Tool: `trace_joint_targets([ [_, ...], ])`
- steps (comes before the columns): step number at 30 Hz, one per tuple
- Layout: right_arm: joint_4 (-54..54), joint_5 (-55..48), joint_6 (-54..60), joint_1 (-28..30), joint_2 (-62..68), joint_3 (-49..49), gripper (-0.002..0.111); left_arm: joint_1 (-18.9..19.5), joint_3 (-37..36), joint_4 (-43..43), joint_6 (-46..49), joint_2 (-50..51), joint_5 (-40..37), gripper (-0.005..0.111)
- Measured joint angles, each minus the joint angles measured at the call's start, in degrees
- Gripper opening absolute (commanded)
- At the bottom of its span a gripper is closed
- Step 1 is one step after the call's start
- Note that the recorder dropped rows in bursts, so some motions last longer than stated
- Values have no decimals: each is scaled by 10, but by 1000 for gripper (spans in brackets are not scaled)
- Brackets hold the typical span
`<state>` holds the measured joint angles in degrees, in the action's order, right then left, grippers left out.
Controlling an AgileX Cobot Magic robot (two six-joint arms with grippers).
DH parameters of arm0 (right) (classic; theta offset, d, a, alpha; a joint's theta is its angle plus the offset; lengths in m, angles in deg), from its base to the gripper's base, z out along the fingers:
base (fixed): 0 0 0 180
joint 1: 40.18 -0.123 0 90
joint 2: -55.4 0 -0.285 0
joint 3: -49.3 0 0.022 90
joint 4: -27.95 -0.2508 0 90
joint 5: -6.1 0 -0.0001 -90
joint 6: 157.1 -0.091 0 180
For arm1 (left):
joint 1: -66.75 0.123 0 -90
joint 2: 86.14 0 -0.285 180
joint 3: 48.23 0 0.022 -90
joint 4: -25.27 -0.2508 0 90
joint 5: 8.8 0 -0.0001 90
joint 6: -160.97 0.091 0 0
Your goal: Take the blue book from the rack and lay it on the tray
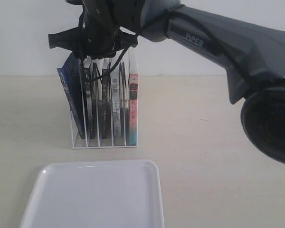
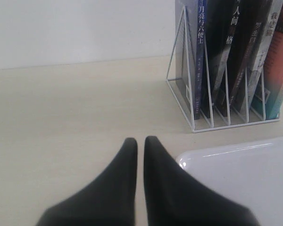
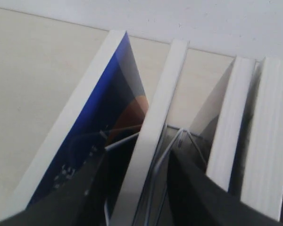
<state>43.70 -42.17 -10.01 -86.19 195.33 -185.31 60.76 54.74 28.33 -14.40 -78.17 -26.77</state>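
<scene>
- Only the left wrist view shows the left gripper (image 2: 140,141). It sits low over the table (image 2: 61,113) beside the tray (image 2: 240,183), fingers almost pressed together and empty.
- The exterior and left wrist views show the tray lying in front of the rack (image 1: 104,145).
- The blue book (image 3: 99,113) stands in the rack's end slot, leaning outward.
- The right gripper (image 3: 137,160) is above the books, partly open and gripping nothing. One finger (image 3: 80,193) lies over the blue cover, the other beyond the next book (image 3: 151,122).
</scene>
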Motion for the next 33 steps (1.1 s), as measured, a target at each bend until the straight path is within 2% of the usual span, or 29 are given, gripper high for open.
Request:
trace_joint_targets([
  [11,3,9,-5,0,9,0,39,0,0,0,0,0,0,5],
  [13,3,9,-5,0,10,0,33,0,0,0,0,0,0,5],
  [18,3,9,-7,0,12,0,5,0,0,0,0,0,0,5],
  [20,3,9,-10,0,12,-1,0,0,0,0,0,0,0,5],
  [33,4,3,-15,0,4,0,0,0,0,0,0,0,0,5],
])
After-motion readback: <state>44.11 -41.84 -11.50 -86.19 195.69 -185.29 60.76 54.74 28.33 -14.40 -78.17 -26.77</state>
